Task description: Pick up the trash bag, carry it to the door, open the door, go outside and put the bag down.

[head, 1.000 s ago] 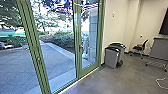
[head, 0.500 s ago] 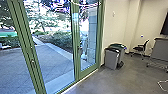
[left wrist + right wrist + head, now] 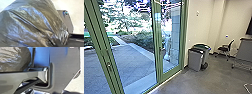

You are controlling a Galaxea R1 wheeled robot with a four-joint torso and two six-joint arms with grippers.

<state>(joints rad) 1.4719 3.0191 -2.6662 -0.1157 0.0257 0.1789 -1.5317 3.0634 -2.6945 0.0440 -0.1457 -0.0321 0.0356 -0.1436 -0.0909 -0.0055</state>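
Trash bag (image 3: pixel 31 23) bulges close to the robot's body (image 3: pixel 63 72), and you cannot tell whether the grip there is open or closed, so drive slowly toward the green-framed door (image 3: pixel 157 42), letting it neither swing nor snag on the grey bin (image 3: pixel 194 60) nearby.

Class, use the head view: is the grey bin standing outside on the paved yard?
No, the grey bin stands indoors on the floor, beside the wall.

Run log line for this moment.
robot indoors | doors look shut | yard beyond | bins right of doors in head view | bag large in both wrist views | hold unclear
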